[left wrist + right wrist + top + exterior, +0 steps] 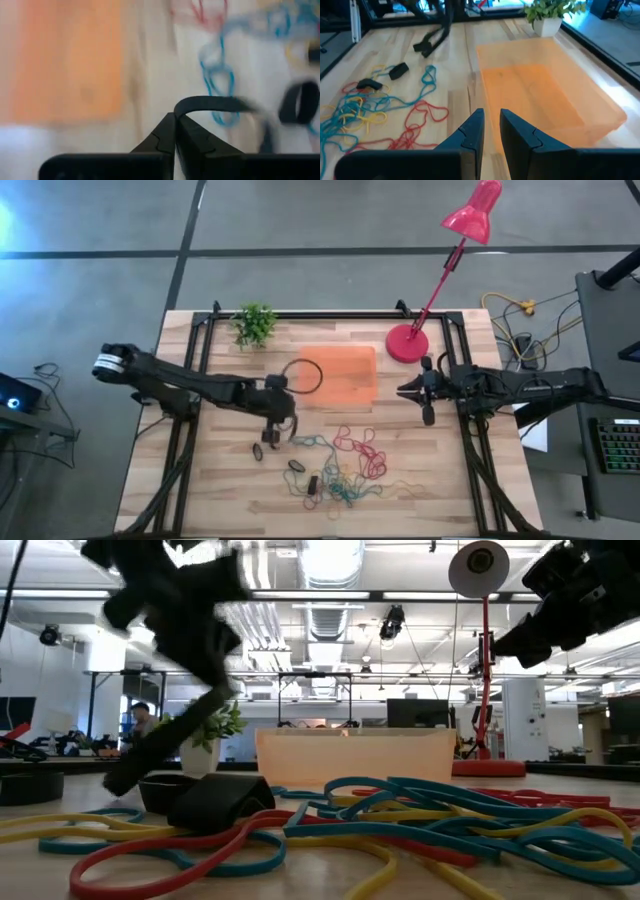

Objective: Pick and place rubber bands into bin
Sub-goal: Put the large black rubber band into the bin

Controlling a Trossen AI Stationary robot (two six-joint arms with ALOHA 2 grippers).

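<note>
The left gripper hangs over the wooden table just off the near-left corner of the orange bin, its fingers pressed together on a black rubber band that arches out from between the tips in the left wrist view. In the low view the same dark arm slants down toward the tabletop in front of the bin.

The right gripper hovers off the bin's right side, beside the round red lamp base, its jaws a narrow gap apart with nothing between them; its wrist camera looks across the bin toward the pile.

The bin lies flat with its long axis running left to right across the table, open side up; a large dark cable loop on the left arm hangs above its left edge.

The rubber bands sprawl on the side of the bin nearest the front edge of the table: red loops closest to it, a teal and yellow tangle farther out, and a few short black bands to the left of the tangle. Bare wood lies between the pile and the bin. A small potted plant stands beyond the bin's far-left corner.
</note>
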